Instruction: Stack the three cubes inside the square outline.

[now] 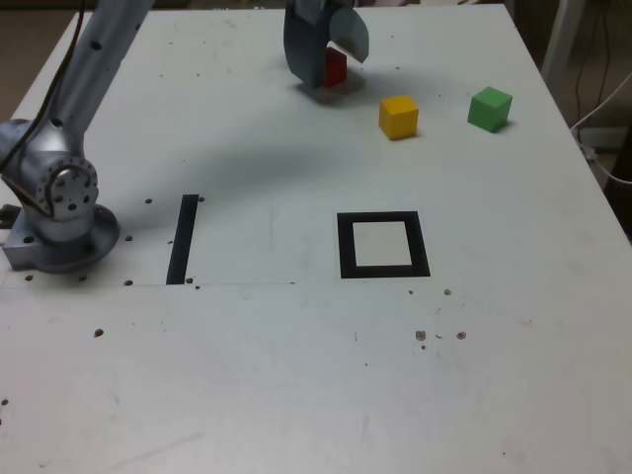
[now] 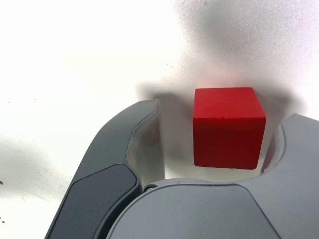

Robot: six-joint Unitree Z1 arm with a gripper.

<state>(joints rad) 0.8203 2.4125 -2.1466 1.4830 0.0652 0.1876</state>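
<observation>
Here the gripper [image 1: 331, 61] stood parted around the red cube [image 2: 228, 127], a matte, sharp-edged block at the far side of the smooth pale counter [image 1: 296, 375], a gap beside one finger.

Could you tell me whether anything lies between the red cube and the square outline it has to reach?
Nothing visible does. The red cube sits between the open gripper jaws, and the table between it and the square outline is bare; the yellow cube sits aside.

Readable text: none was seen in either view.
Labels, brands, numbers, signs: none could be read.
</observation>
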